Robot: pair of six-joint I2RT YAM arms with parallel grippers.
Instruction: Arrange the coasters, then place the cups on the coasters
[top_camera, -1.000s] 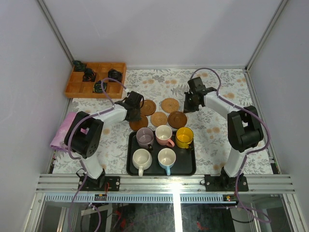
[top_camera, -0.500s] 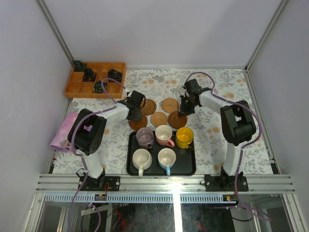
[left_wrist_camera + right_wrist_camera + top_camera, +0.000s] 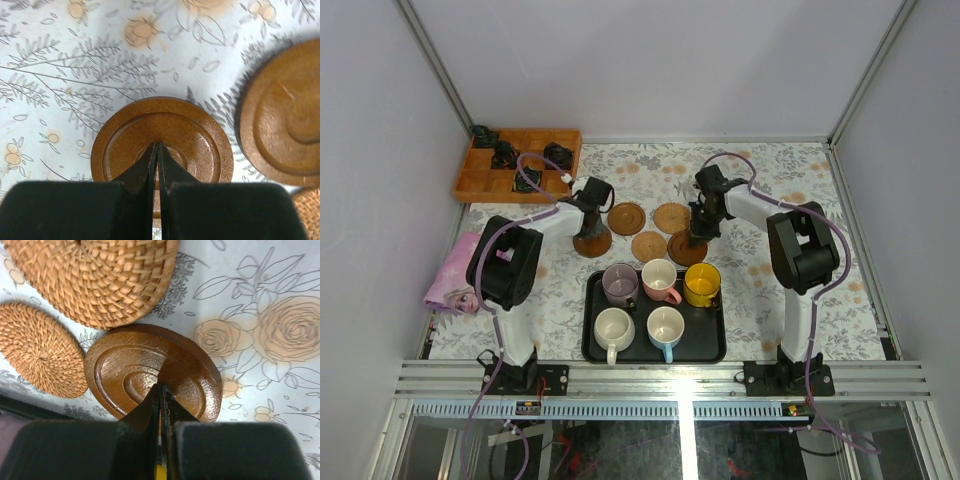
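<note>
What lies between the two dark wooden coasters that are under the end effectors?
A single lighter woven coaster lies between them, as the top external view shows.

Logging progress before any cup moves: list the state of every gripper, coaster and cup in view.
Left gripper: fingers shut, tips on the leftmost coaster.
Right gripper: fingers shut, tips on the rightmost coaster.
Other three coasters: lying flat, bare.
Five cups: upright on the tray, none on a coaster.
</note>
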